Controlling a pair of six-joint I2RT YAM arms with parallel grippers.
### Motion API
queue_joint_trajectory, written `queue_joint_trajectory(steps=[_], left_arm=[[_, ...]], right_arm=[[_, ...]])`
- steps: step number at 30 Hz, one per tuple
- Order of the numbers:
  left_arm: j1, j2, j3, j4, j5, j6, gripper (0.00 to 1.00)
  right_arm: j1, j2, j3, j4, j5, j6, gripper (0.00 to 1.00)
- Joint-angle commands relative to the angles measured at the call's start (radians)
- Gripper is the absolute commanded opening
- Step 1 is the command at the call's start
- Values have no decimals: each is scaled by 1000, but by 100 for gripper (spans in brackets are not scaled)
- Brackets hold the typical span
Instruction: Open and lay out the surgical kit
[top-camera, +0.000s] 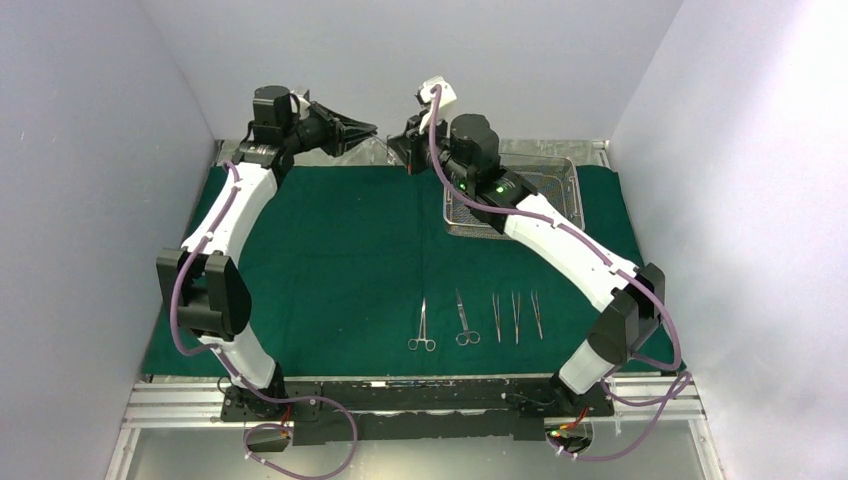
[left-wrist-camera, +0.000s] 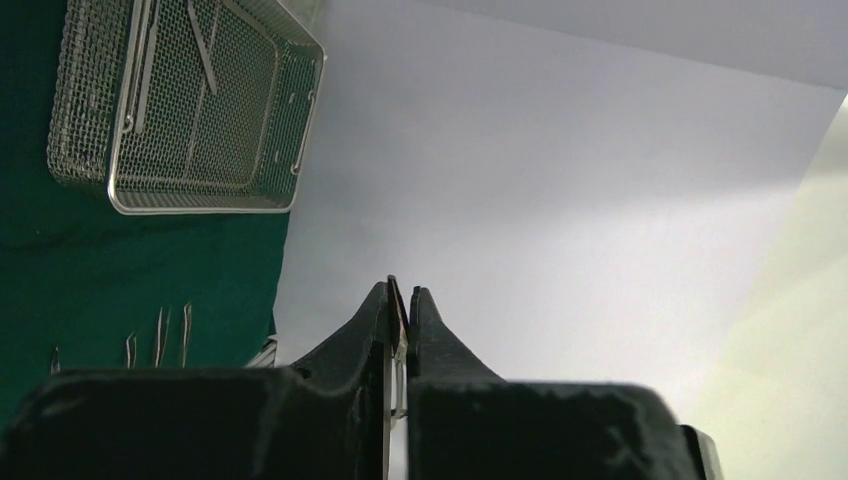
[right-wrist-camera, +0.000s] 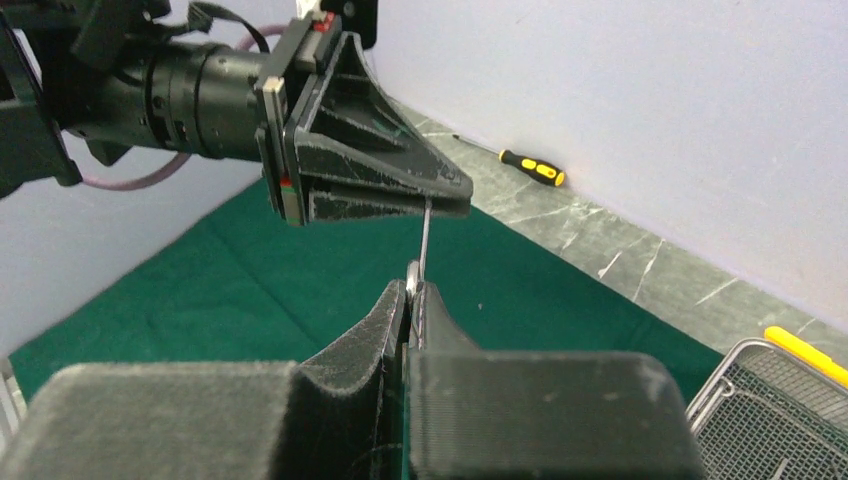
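Observation:
The dark green cloth lies spread flat. The wire-mesh tray stands on its back right part and shows in the left wrist view with an instrument inside. Several steel instruments, ring-handled clamps and tweezers, lie in a row at the front. My left gripper and right gripper meet tip to tip in the air at the back centre. Both are shut on one slim steel instrument, which runs from the left gripper to the right gripper. It shows between the left jaws.
A yellow-and-black screwdriver lies on the bare grey table strip by the back wall. A yellow handle shows beside the tray's corner. Walls close in the left, right and back sides.

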Motion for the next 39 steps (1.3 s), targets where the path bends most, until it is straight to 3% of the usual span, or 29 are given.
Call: queue_joint_trajectory(steps=[1, 6, 9, 15, 20, 28, 39], left_arm=[[-5, -14, 8, 3, 27, 43, 0], [2, -26, 3, -133, -9, 170, 0], [6, -23, 22, -312, -61, 337, 0], [-24, 18, 46, -755, -303, 778, 0], [-150, 61, -10, -927, -460, 894, 0], [-337, 19, -228, -859, -559, 768, 0], [-516, -5, -409, -747, -757, 505, 0]], right_arm=[[9, 16, 23, 44, 26, 21, 0], [5, 12, 41, -60, 50, 43, 55], [-7, -19, 2, -88, 76, 56, 65], [-52, -128, -132, -114, 97, 150, 67], [-114, -162, -198, -204, 177, 279, 66], [-218, -222, -305, -364, 271, 484, 62], [-237, -273, -428, -479, 264, 581, 59]])
